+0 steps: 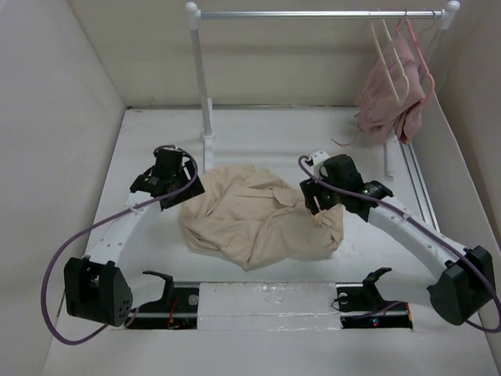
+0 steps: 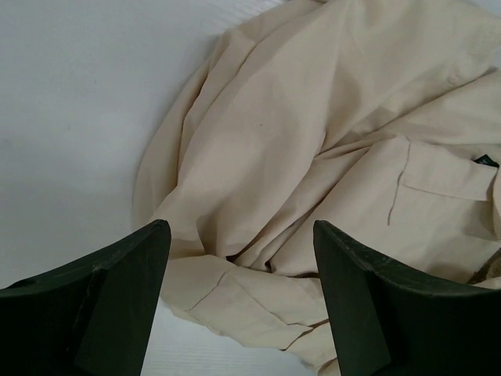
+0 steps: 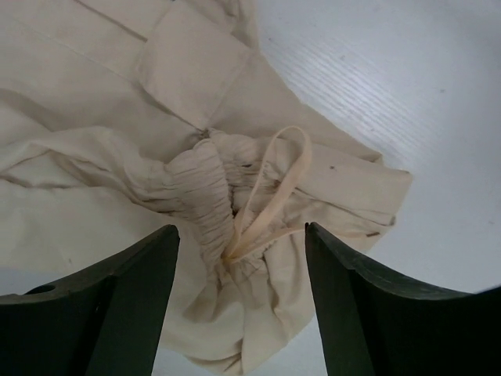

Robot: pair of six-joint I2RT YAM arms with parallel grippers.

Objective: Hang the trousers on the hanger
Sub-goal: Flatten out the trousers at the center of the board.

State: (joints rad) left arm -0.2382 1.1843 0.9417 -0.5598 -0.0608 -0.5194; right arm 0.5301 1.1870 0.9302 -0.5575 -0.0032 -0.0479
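Mid-frame, the crumpled light beige cotton trousers lie on the white table. The left gripper gapes wide and empty at their left edge. The right gripper, equally spread and empty, is over the gathered waistband. Upper right, the cream plastic hanger hangs on the silver rail.

Soft, even light falls from above on the white bench; we find only a thin shadow under the trousers. In front of them a glossy strip glints. Close to the lens, the left claw and right claw go dark and soft-edged; the trousers' folds behind them are sharp.
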